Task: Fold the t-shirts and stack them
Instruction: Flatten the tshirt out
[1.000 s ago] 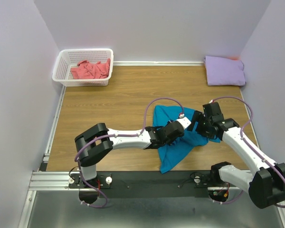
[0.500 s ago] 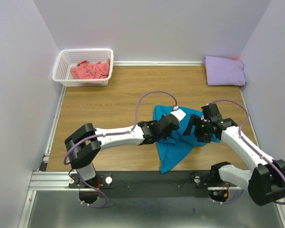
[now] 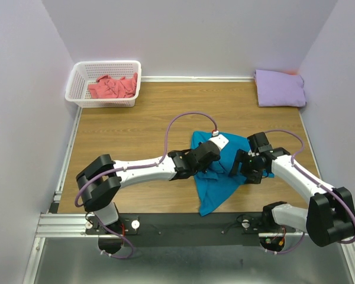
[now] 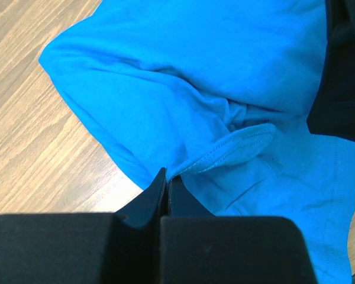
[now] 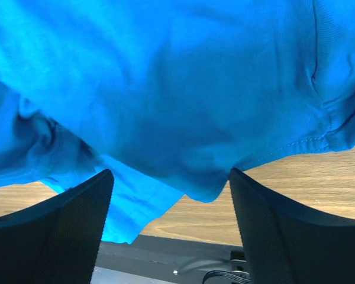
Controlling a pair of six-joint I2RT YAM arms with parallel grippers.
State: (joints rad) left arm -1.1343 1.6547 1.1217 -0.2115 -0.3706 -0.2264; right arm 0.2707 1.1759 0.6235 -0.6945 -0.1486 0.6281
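The teal-blue t-shirt (image 3: 216,183) lies rumpled on the wooden table, near the front middle. My left gripper (image 3: 216,155) is shut on a hem fold of it (image 4: 236,151); the jaws meet with cloth pinched at their tips (image 4: 167,177). My right gripper (image 3: 241,167) is open over the shirt's right side, its jaws wide apart with the shirt's edge (image 5: 201,177) between them, untouched. The pale lavender shirt (image 3: 279,88) lies folded at the back right corner. The coral-pink shirt (image 3: 112,86) is bunched in the basket.
The white lattice basket (image 3: 78,80) stands at the back left. Walls close in the table on three sides. A black rail (image 3: 183,223) runs along the near edge by the arm bases.
My left gripper has risen a little with the cloth in it. My right gripper has moved left and nearer, lower over the shirt's right side.
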